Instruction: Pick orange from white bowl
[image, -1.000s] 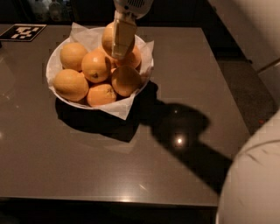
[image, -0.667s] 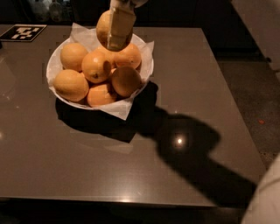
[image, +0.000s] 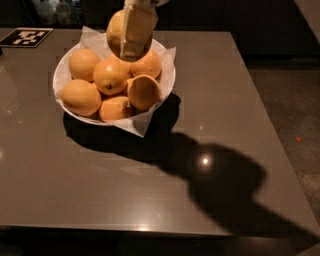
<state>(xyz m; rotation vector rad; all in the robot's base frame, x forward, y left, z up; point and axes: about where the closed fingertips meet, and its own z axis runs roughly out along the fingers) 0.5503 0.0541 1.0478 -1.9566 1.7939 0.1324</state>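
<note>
My gripper (image: 131, 46) hangs at the top of the camera view, above the back of the white bowl (image: 59, 75). It is shut on the orange (image: 115, 31), a pale round fruit held clear above the pile. One pale finger (image: 135, 30) covers the orange's front; the other finger is hidden behind it. The bowl is lined with crinkled white paper (image: 141, 125) and holds several more orange fruits (image: 111, 76).
The bowl stands on a dark grey table (image: 165, 190), at its back left. A black-and-white marker tag (image: 25, 36) lies at the far left corner. The table's right edge (image: 272, 125) drops to a dark floor. The arm's shadow falls across the table's right front.
The gripper has risen from the pile with the orange in it, now clear above the other fruits. The white arm body has left the right side of the view.
</note>
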